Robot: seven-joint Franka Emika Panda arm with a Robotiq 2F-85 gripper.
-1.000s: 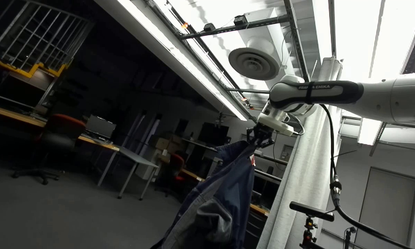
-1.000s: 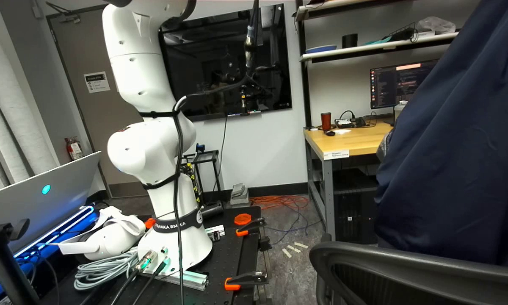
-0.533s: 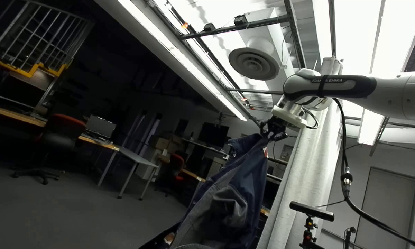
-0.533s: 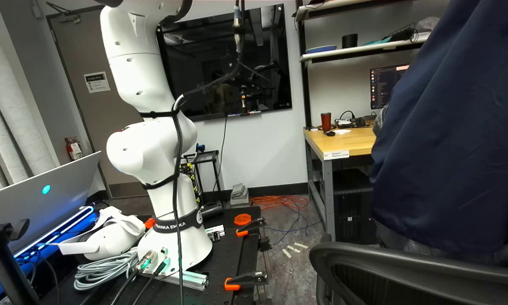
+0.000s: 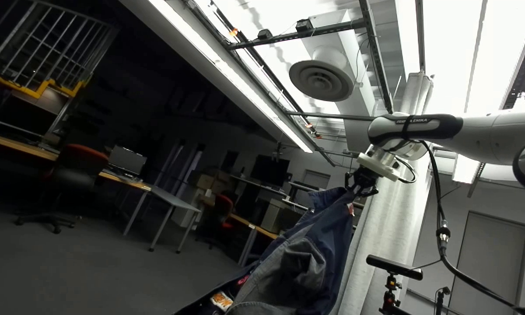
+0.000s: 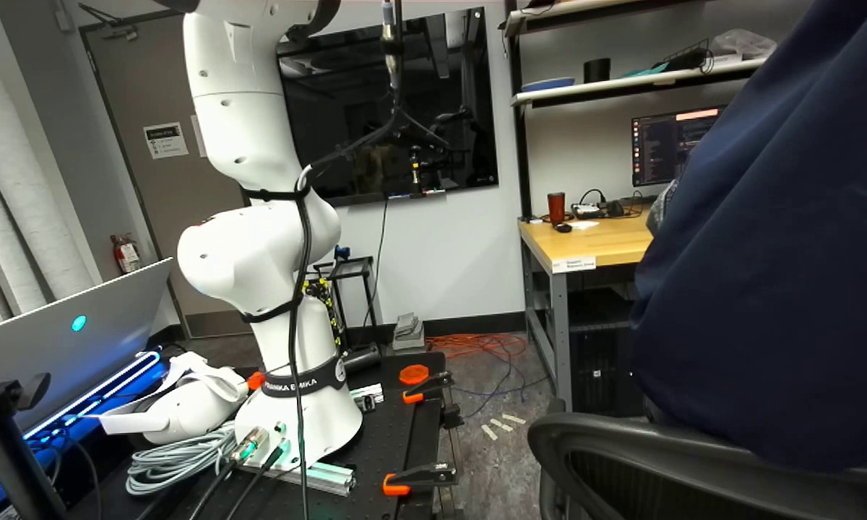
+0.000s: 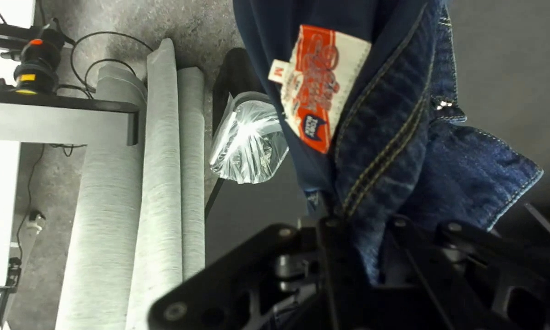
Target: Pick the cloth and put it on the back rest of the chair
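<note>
Gripper [image 7: 360,224] clenched the jacket [image 5: 306,260] by its top | jacket hung from it — past the clamped edge of the table [image 6: 386,437], lower part overlapping the chair back [image 6: 607,426] in view | contact — unclear

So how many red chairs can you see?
2. In an exterior view, the bigger-looking red chair is toward the left, the smaller-looking red chair nearer the middle. It's dark there, so more may be hidden.

the arm [image 5: 485,134] reaches outward, its end effector [image 5: 355,190] angled downward, fingers [image 7: 329,256] clamped close together.
</note>
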